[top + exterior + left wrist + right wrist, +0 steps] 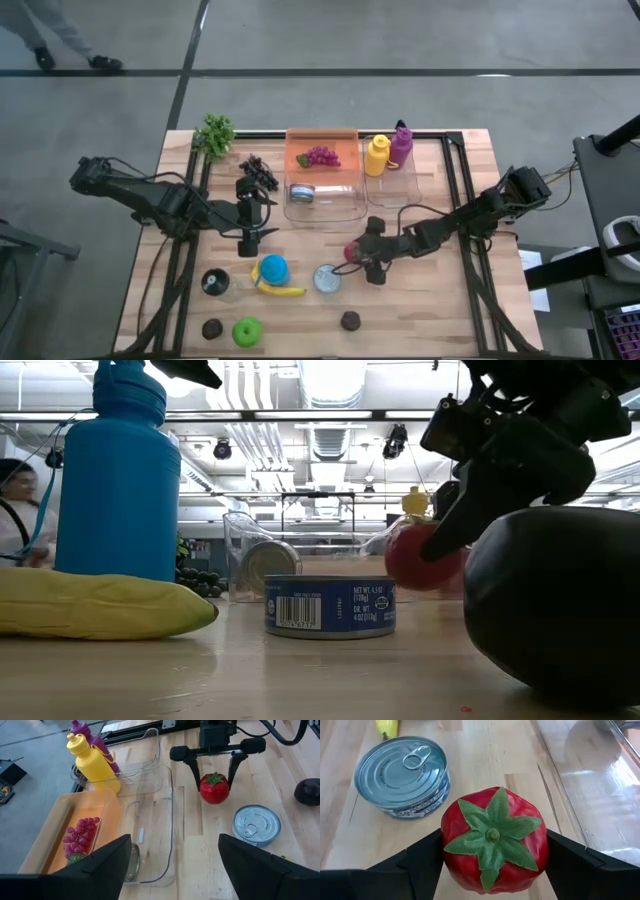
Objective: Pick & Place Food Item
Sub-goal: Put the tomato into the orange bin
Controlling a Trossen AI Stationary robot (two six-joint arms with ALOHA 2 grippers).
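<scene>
Right wrist view shows the red tomato (492, 840) sitting right between the two dark fingers of the right tool (492, 857). The fingers are at its two sides, and the right tool is closing on the tomato. Its green leafy top faces the camera.

From above, the tomato (352, 250) is near the middle of the tabletop (480, 300), just beside the flat tin can (326, 278) and in front of the clear bin (325, 200). From the level view it looks a little bit off the wood, but I cannot be sure.

The left tool (247, 225) hangs near the clear bin with its fingers wide apart, holding nothing. It waits.

How will the tomato handle? I think it is a toy one (the leaf on top looks like cloth). So it is likely light and a bit soft, and it will not break. It is round and smooth, so it could slip or roll. The best place to hold it is across its fat middle, with one finger on each side, and that is where the fingers are. A gentle, steady squeeze should do. If it tips, it may pop out sideways.

The orange tray (322, 150) with purple grapes (320, 156) sits behind the clear bin.
</scene>
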